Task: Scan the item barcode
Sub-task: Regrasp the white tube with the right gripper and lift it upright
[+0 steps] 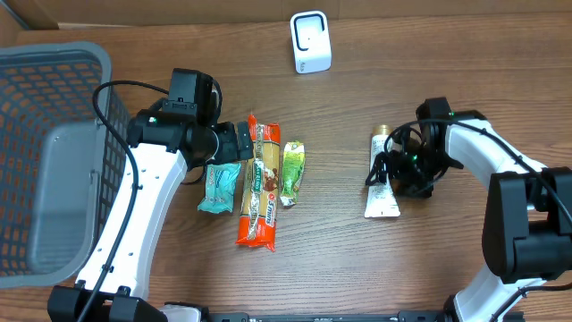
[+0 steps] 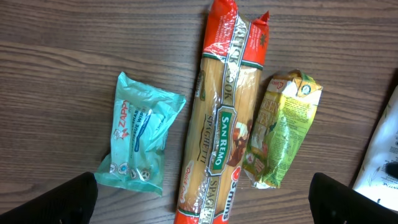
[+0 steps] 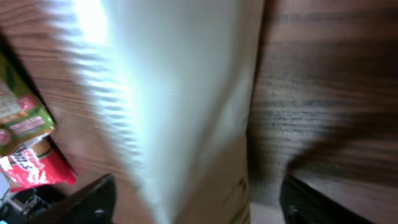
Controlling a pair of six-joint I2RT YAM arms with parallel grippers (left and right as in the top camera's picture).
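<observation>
Nearest to us, our right gripper (image 3: 199,200) is standing spread, its fingers (image 3: 93,202) straddling the white tube (image 3: 180,93) without pinching it; the tube is lying flat on the table (image 1: 465,72), directly between those fingers, and the wrist view is blurring too much for us to be reading any print or barcode. We are judging the step in hand to be picking up this tube; to do it well we should be lowering squarely, closing across the tube's body rather than its flat crimped end, and keeping the fingers off whichever face is carrying the code. Further over, our left gripper (image 2: 205,202) is hanging wide open, holding nothing, above the spaghetti pack (image 2: 221,124); the wipes pack (image 2: 140,134) and green packet (image 2: 280,130) are lying either side of it. Farthest off, the white scanner (image 1: 310,42) is standing near the table's far edge, well apart from the tube; we are expecting a carry toward it.
</observation>
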